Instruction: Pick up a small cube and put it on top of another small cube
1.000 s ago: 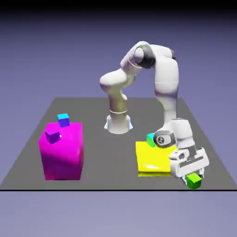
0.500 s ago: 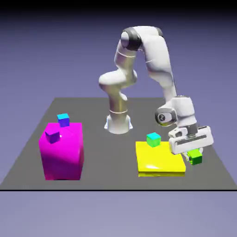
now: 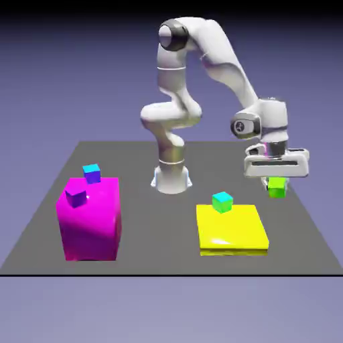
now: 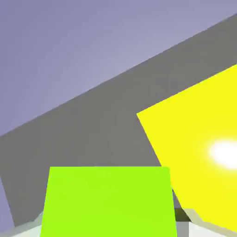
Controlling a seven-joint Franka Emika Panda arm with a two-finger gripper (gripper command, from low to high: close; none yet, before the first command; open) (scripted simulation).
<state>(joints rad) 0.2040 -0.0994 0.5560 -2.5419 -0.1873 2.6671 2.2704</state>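
Observation:
My gripper [image 3: 277, 182] is shut on the small bright green cube [image 3: 277, 188], which hangs well above the table at the exterior view's right. In the hand view that green cube [image 4: 109, 201] fills the bottom middle between the finger tips and hides most of them. A second tiny cube with a cyan top and green sides [image 3: 222, 201] rests on the back left part of the flat yellow block [image 3: 232, 229]. The yellow block [image 4: 199, 148] shows at the hand view's right, below the held cube.
A tall magenta block [image 3: 90, 218] stands at the exterior view's left with a small purple cube [image 3: 76, 197] on its top. A small cube with a cyan top [image 3: 92, 173] sits just behind it. The robot's base [image 3: 171, 177] stands at the table's far middle.
The gripper closed on the green cube at the table's surface beside the yellow block, then lifted it up and away from the front edge.

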